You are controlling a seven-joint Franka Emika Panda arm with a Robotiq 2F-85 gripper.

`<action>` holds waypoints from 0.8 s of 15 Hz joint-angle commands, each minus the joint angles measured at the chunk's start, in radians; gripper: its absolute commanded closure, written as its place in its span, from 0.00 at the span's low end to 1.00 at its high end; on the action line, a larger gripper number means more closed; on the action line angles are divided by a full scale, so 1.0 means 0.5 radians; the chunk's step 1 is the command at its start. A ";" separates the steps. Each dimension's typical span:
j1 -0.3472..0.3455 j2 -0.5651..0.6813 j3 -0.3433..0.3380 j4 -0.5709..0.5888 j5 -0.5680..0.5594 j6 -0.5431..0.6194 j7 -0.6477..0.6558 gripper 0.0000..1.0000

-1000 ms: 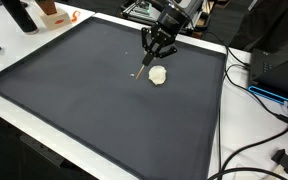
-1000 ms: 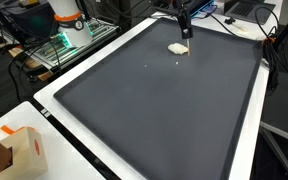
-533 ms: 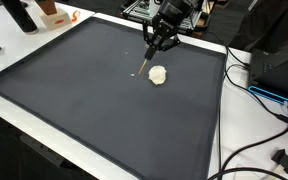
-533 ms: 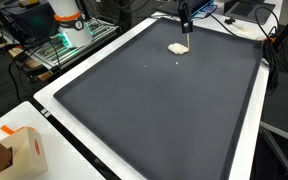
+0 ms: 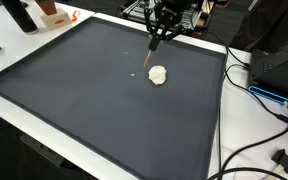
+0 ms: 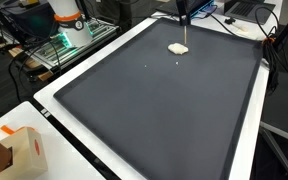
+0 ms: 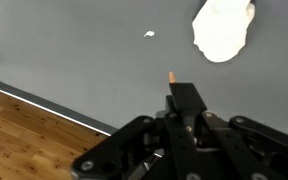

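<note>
While gripping a thin straight stick (image 7: 171,78) with clenched claw (image 7: 184,98), hovers over matte dark mat (image 7: 64,50) near lumpy white blob (image 7: 224,28).

Gripper (image 6: 185,14) at the top edge, thin stick (image 6: 188,36) pinched in it, tip down by the white lump (image 6: 178,47) on the dark mat (image 6: 154,120). Tiny white speck (image 6: 178,66) just below that.

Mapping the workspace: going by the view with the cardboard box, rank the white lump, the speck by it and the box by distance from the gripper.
From the gripper:
1. White lump, right below it.
2. White speck, just past the lump.
3. Cardboard box, off the mat at the near corner.
</note>
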 commanded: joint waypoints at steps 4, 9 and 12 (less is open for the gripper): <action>0.026 -0.221 0.015 -0.162 0.493 -0.013 -0.455 0.97; 0.040 -0.330 0.037 -0.213 0.751 -0.060 -0.678 0.97; 0.045 -0.389 0.055 -0.238 0.889 -0.090 -0.802 0.97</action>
